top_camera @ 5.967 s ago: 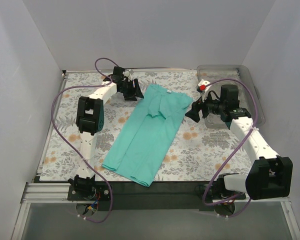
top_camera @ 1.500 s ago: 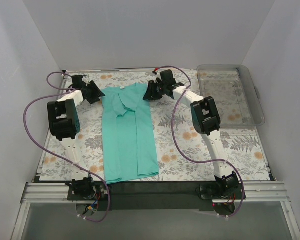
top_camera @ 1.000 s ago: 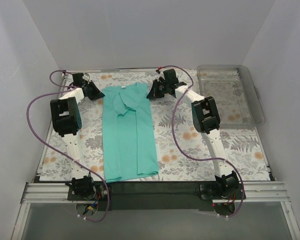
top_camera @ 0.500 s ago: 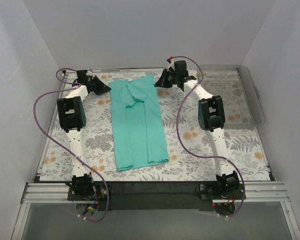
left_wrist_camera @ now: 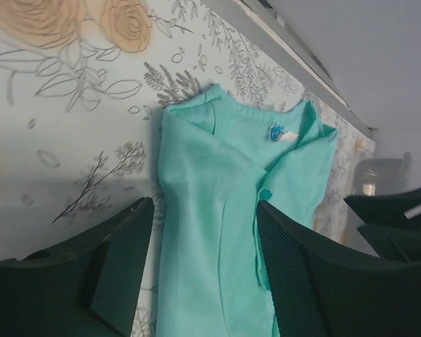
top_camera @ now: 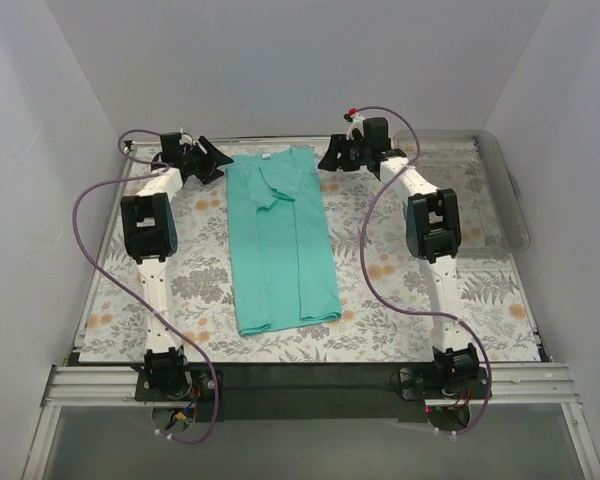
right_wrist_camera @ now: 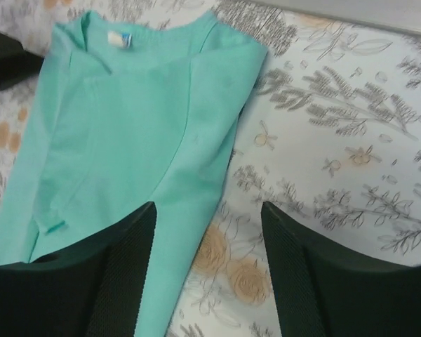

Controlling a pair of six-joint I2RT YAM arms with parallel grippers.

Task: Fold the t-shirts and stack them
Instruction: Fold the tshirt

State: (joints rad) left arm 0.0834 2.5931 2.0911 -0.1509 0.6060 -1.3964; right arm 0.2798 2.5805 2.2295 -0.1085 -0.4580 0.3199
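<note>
Well apart from the clear bin [top_camera: 485,200], teal t-shirt [top_camera: 285,240] flat between left pincer [top_camera: 222,164] and right pincer [top_camera: 326,162], both wide

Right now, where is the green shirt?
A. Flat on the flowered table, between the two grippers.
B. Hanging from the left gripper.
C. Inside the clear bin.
A: the shirt lies flat on the table, with the open left gripper and right gripper beside its collar end, neither holding it.

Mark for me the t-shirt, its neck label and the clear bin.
t-shirt [top_camera: 280,240], top external view, middle of the folded body.
neck label [right_wrist_camera: 117,40], right wrist view, centre of the tag at the collar.
clear bin [top_camera: 480,205], top external view, bare floor of the bin.
</note>
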